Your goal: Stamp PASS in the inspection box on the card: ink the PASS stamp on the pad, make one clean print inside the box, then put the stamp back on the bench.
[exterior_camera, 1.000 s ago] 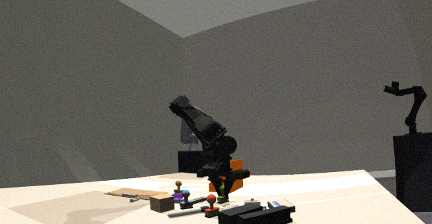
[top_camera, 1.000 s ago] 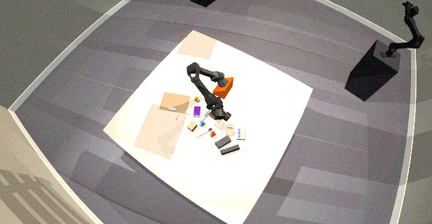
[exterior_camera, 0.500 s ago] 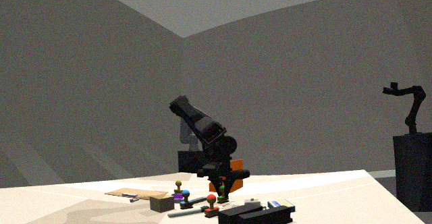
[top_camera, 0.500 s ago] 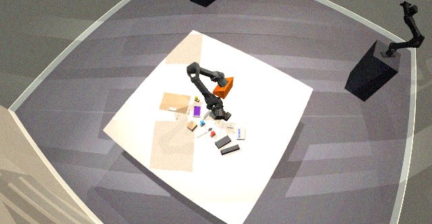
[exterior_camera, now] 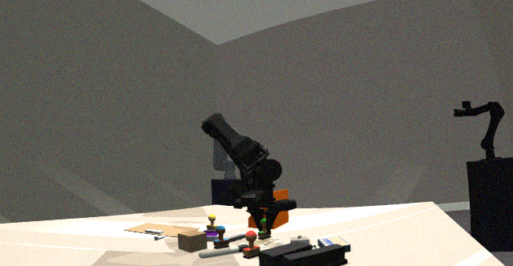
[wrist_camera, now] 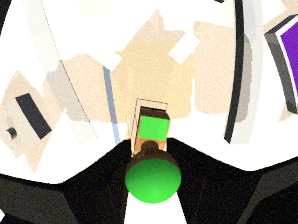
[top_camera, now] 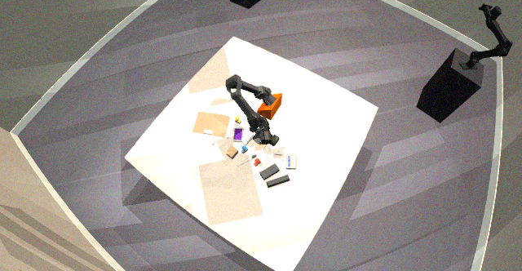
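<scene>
Gripper closed on the green-knobbed stamp, presumably the PASS stamp, low over a thin-lined box. A skewed or doubled print could result if the handle pivots between the fingers or the arm drifts sideways during pressing; uneven inking could leave it faint. The stamp lies between the fingertips, its round knob nearest the wrist camera and its block beyond, over the box outline; contact with the card cannot be determined.
</scene>
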Motion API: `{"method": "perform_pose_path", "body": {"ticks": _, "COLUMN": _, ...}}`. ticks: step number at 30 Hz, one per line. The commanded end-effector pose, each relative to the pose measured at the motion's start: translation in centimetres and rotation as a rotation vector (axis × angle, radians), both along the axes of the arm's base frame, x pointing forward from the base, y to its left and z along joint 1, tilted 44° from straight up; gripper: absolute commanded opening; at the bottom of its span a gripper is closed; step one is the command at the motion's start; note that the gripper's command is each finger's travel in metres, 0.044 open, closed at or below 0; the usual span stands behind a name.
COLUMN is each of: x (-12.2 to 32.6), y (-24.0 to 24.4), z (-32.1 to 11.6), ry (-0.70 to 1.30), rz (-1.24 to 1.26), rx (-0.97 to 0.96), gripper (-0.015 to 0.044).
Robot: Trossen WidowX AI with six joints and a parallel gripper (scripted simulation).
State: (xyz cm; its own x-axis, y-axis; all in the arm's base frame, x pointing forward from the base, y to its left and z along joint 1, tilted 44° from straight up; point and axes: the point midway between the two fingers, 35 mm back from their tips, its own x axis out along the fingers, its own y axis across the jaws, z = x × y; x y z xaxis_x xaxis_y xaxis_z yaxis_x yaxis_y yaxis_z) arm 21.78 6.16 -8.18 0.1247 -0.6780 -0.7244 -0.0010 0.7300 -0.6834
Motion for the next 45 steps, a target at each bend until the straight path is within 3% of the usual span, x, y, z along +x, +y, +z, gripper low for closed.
{"method": "perform_pose_path", "body": {"ticks": 1, "x": 0.0, "y": 0.3, "z": 0.2, "ry": -0.002, "rz": -0.004, "rx": 0.003, "gripper": 0.0000}}
{"method": "perform_pose_path", "body": {"ticks": 39, "x": -0.7, "y": 4.4, "z": 4.5, "ry": -0.001, "rz": -0.004, "rx": 0.005, "gripper": 0.0000}}
{"method": "perform_pose_path", "body": {"ticks": 45, "x": 1.9, "y": 4.1, "z": 5.8, "ry": 0.004, "rz": -0.001, "rx": 0.023, "gripper": 0.0000}}
